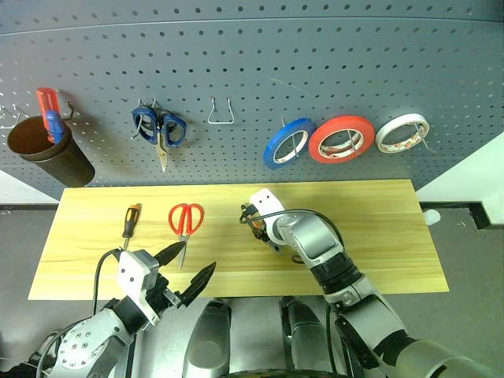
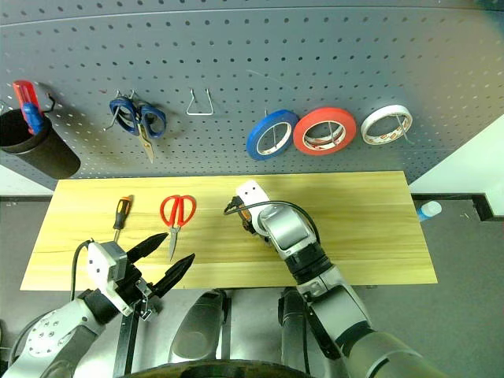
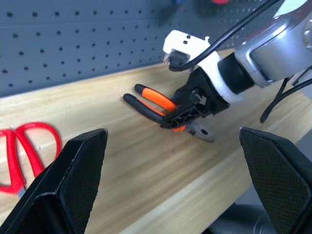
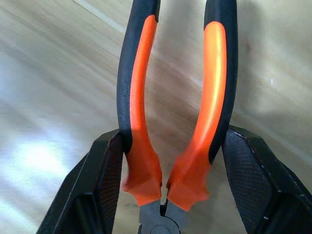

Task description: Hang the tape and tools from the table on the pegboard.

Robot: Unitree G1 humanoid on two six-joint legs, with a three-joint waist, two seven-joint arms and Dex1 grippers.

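The right end effector [image 4: 165, 161] clamps the pliers [image 4: 173, 97] near the pivot above the bench [image 1: 378, 228], so the handles could swing and miss the pegboard [image 1: 315, 63] hook, while the left end effector [image 1: 187, 268] idles open.

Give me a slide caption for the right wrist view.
Right end effector closed on orange-and-black pliers above the wooden table.

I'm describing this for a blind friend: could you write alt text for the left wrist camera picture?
The robot's right gripper is clamped on a pair of pliers with orange-and-black handles, at a light wooden table. Red-handled scissors lie on the table to one side, a dark grey pegboard stands behind, and the left gripper's two black fingers stand wide apart in the foreground.
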